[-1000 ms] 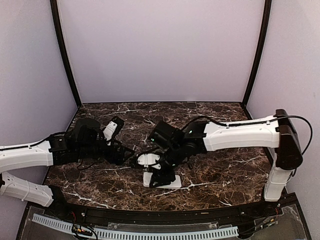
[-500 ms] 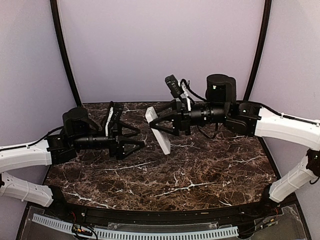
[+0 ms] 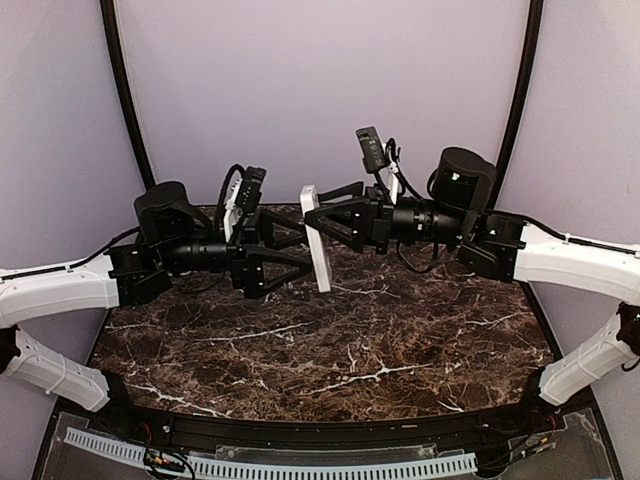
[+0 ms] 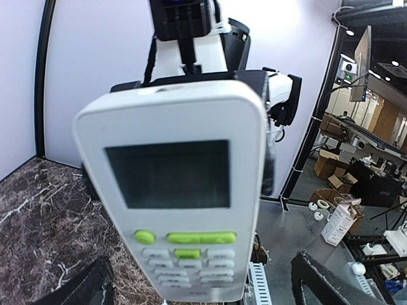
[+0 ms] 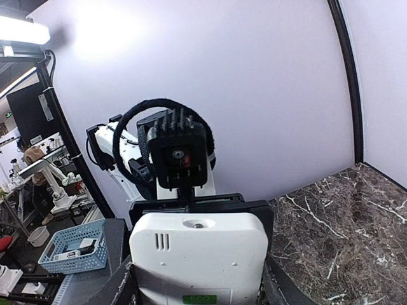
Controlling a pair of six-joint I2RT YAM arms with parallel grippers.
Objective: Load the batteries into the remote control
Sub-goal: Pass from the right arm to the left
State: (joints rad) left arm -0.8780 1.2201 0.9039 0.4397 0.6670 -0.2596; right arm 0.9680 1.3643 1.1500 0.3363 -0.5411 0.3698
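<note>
The white remote control [image 3: 318, 252] stands upright in mid-air above the back of the table. My right gripper [image 3: 322, 228] is shut on it from the right. In the right wrist view its plain back with the green mark [image 5: 198, 257] sits between my fingers [image 5: 121, 289]. My left gripper [image 3: 303, 252] faces it from the left and is open wide. The left wrist view shows the remote's display and green buttons [image 4: 184, 210] close up, while the left fingers [image 4: 86, 289] stand apart from its sides. The batteries are out of view.
The dark marble table [image 3: 400, 340] lies below both raised arms. Purple walls and black corner posts [image 3: 130, 120] close in the back and sides. A blue basket [image 5: 70, 251] sits outside the cell.
The right gripper lifted the remote from the table to mid-air and stood it upright. The left arm rose level with it, and its jaws opened wider.
</note>
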